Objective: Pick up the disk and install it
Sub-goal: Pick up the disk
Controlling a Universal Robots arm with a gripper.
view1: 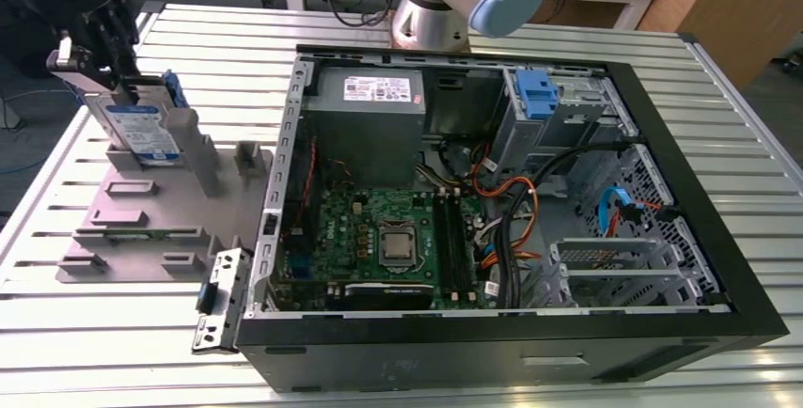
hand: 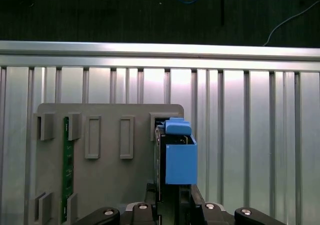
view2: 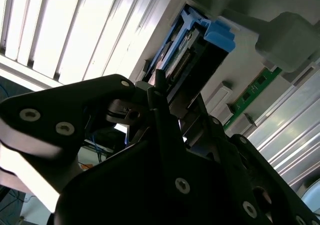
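Disk (view1: 135,128) with blue plastic rails stands upright in a grey holder (view1: 138,229) by our ribbed metal desk's (view1: 101,333) edge; the end effector (view1: 111,88) grips it.

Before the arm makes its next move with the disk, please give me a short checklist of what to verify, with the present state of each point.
1. Gripper is at the disk: ok, it sits at the disk's upper edge in the exterior view.
2. Disk stands upright in the grey holder: ok.
3. Blue carrier rails are on the disk: ok.
4. Hold on the disk is firm: cannot tell.
5. Computer case is open, its inside exposed: ok.
6. Drive bay by the blue latch is free of cables: cannot tell.
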